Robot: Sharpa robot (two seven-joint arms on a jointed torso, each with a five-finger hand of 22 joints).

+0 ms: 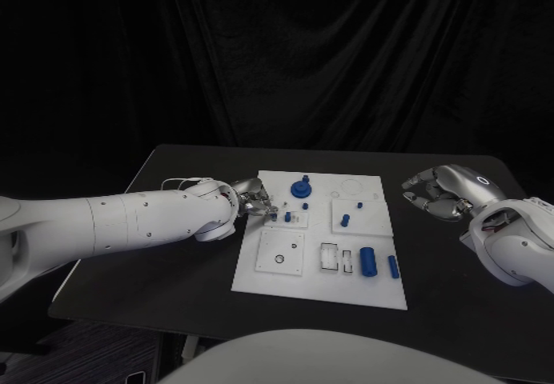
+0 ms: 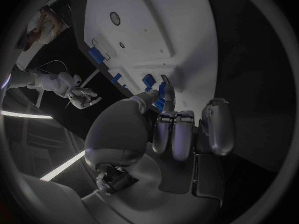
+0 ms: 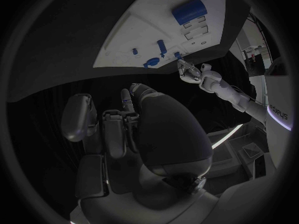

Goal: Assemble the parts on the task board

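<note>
Two hands flank the task board [image 1: 320, 284] in the head view: the left hand [image 1: 253, 198] at its far left edge, the right hand [image 1: 439, 192] curled, apart. Left wrist view: fingertips [image 2: 163, 98] pinch a blue part [image 2: 161, 90]. Right wrist view: fingers [image 3: 112, 127] curled on nothing.

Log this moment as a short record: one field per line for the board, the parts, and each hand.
board: white task board lies flat in the middle of the black table
parts: blue round part stands near the board's far edge; blue cylinder lies near its near right corner
left hand: left hand at the board's left edge, fingers on a small blue part
right hand: right hand off the board to its right, fingers curled, nothing in it
</note>
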